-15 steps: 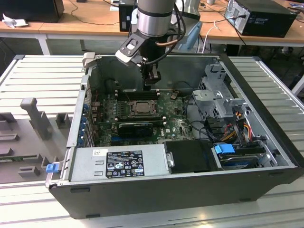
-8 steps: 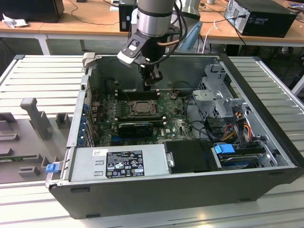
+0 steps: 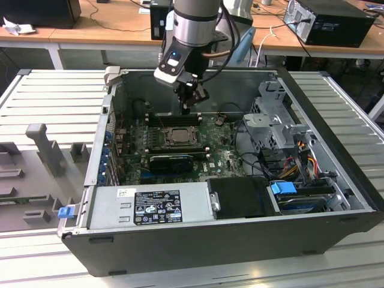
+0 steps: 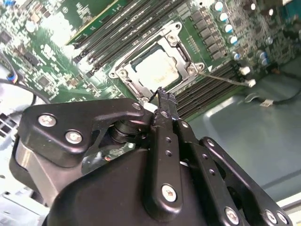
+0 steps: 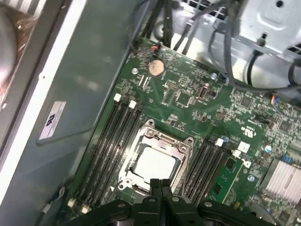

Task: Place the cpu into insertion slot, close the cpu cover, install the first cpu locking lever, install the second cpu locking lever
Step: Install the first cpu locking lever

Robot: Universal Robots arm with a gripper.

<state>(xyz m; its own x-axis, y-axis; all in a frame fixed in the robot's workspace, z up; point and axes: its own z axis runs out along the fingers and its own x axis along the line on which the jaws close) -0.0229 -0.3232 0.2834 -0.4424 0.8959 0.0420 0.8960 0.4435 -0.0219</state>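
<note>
One cpu (image 5: pixel 155 165) sits in the insertion slot (image 5: pixel 123 175), with one cpu cover (image 5: pixel 165 136) flat over it.
One gripper (image 5: pixel 160 181), jaws pressed together on nothing, hovers at the socket's edge.

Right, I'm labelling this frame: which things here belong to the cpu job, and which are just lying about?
Job in hand: cpu; insertion slot; cpu cover; tool, shut, near the slot.

Not part of it: memory slots; coin battery; power supply; drive cage.
</note>
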